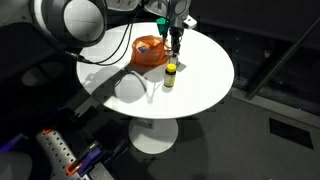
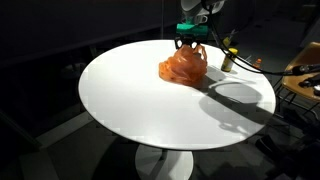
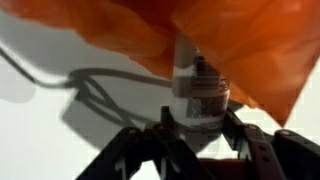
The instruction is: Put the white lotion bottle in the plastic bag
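In the wrist view my gripper (image 3: 197, 120) is shut on the white lotion bottle (image 3: 200, 92), with one finger on each side of its body. The orange plastic bag (image 3: 250, 45) fills the picture just beyond the bottle. In both exterior views the gripper (image 1: 176, 40) (image 2: 192, 41) hangs at the edge of the crumpled orange bag (image 1: 149, 50) (image 2: 182, 67), which lies on the round white table (image 1: 200, 90) (image 2: 130, 100). The held bottle is too small to make out in the exterior views.
A small dark bottle with a yellow label (image 1: 170, 75) (image 2: 228, 58) stands on the table close to the bag. A cable (image 1: 150, 88) hangs above the tabletop. The table's rim drops to a dark floor all round.
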